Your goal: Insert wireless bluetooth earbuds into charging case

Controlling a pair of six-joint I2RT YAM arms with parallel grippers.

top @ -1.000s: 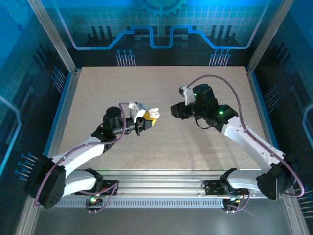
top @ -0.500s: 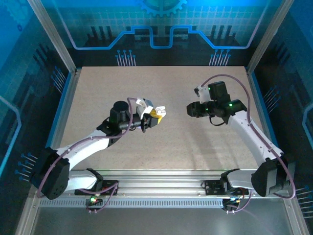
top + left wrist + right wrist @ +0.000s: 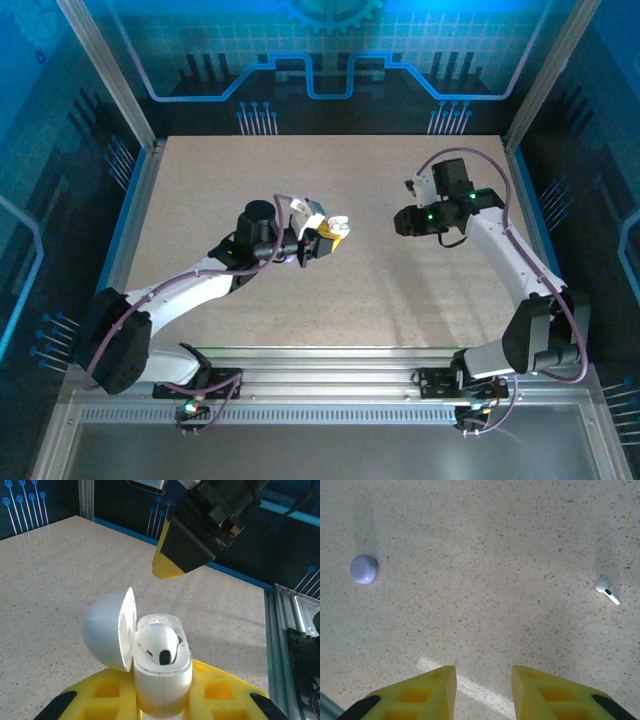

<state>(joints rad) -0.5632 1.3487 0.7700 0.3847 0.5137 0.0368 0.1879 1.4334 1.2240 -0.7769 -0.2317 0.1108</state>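
Left end effector (image 3: 328, 238) clamps the open charging case (image 3: 162, 680); a white earbud (image 3: 159, 642) sits inside the case. Beyond the case, right end effector (image 3: 484, 675) hangs part-open, empty, above the desk (image 3: 485, 555); a loose earbud (image 3: 606, 588) lies outside the case.

Top external looks steeply down from above the near edge over the whole table (image 3: 200, 200). Left wrist sits close behind the charging case (image 3: 162, 680), facing the right gripper (image 3: 168, 569); both appear from above too. Right wrist faces down onto the table, nearer.
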